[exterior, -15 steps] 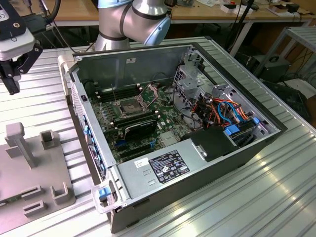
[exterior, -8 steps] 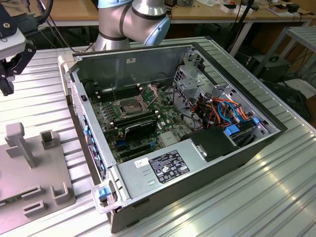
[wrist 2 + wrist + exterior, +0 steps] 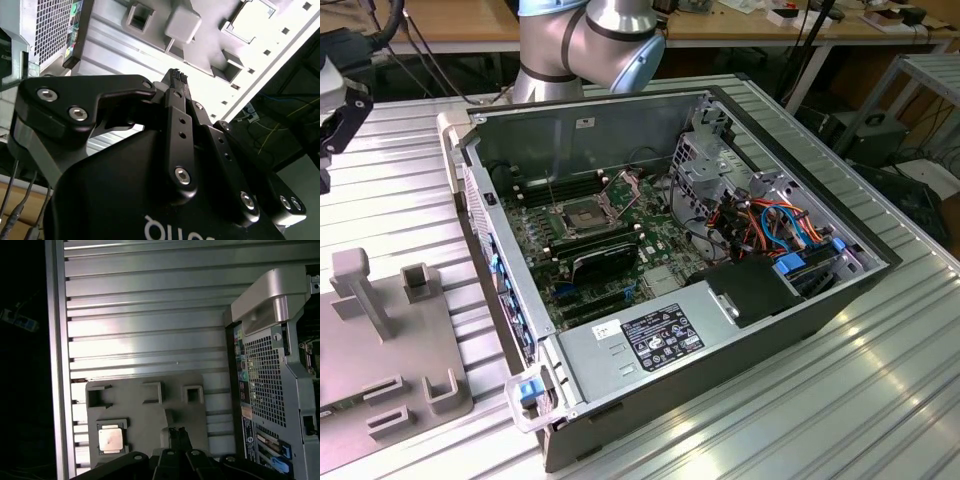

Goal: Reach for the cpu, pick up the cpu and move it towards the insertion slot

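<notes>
— While the ribbed table (image 3: 880, 400) is carrying that open computer case (image 3: 620, 115), where is the gripper (image 3: 177, 431) hanging?
— Over the grey fixture plate (image 3: 145, 415), fingers pressing together, gripping nothing. The insertion slot (image 3: 578, 218) is sitting inside the case. The cpu (image 3: 110, 439) is lying in the plate's recess, near the fingertips but untouched.

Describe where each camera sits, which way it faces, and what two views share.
Exterior view: off the arm, looking down into the open computer case at the insertion slot; the arm's joint shows beyond.
First wrist view: on the arm, looking down past the end effector at the cpu on the grey fixture plate.
Second wrist view: on the arm, looking along the end effector toward that plate.
Shared: both wrist views show end effector, plate and the case's rear panel.
</notes>
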Controlling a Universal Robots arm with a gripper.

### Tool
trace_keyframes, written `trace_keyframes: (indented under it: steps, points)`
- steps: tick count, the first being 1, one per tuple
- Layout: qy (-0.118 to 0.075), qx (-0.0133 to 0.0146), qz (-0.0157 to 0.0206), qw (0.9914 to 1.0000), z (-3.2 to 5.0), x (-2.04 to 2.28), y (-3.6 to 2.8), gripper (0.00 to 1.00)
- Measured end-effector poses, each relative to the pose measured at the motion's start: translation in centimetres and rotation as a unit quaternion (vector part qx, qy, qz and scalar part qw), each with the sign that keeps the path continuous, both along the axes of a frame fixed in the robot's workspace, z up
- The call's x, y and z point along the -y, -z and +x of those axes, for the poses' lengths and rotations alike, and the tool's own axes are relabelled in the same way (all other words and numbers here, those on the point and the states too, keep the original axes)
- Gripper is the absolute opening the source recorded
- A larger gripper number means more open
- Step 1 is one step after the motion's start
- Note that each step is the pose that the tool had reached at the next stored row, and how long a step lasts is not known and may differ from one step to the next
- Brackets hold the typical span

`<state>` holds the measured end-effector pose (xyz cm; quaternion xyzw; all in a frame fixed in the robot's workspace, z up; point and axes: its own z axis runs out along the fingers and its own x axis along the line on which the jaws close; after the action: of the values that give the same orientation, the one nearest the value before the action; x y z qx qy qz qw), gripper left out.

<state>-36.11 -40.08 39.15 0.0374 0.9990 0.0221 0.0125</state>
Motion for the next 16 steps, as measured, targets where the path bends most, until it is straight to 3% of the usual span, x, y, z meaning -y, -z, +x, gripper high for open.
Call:
trace_keyframes:
  steps: [9, 16]
  points:
    - [0.0, 0.0, 0.0, 1.0, -3.49, 0.59, 0.09, 0.11]
    - [0.0, -0.0008, 0.0, 1.0, -5.42, 0.71, 0.23, 0.11]
